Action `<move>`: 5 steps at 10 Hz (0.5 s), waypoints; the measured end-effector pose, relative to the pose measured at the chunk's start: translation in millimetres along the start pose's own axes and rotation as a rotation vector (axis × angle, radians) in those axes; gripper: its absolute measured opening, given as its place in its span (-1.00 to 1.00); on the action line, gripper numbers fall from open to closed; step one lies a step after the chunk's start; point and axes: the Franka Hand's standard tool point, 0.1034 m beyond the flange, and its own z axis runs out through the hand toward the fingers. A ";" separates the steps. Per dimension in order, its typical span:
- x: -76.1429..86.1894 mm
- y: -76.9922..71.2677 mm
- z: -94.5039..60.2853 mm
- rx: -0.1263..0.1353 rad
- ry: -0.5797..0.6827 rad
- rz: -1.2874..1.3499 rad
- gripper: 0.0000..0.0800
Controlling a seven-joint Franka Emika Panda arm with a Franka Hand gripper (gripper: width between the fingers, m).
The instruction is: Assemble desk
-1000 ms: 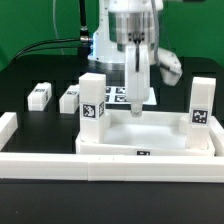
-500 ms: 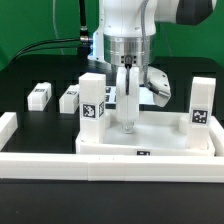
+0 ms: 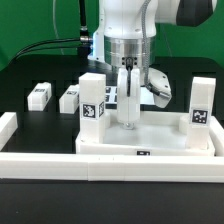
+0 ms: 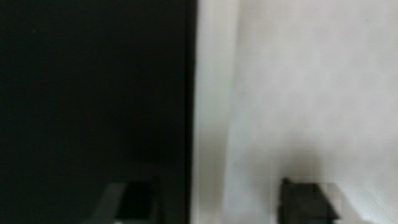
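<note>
Desk about half assembled, seemingly.
Two upright white square tagged legs flank the white rimmed plastic tabletop at lower centre; loose legs lie upper left; gripper straddles the far rim, grip unclear.

Wrist view blurry, jaws cut off by pic edge.

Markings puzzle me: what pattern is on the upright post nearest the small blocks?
White upright leg with a black-and-white square tag; clearest in exterior view.
</note>
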 end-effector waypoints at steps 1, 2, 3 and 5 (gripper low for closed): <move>0.1 0.2 0.3 -0.001 0.000 -0.001 -0.81; 0.5 -1.5 -0.8 0.007 0.002 -0.002 -0.81; 0.3 -1.6 -0.9 0.007 0.002 -0.003 -0.84; 0.3 -1.7 -0.9 0.007 0.002 -0.004 -0.84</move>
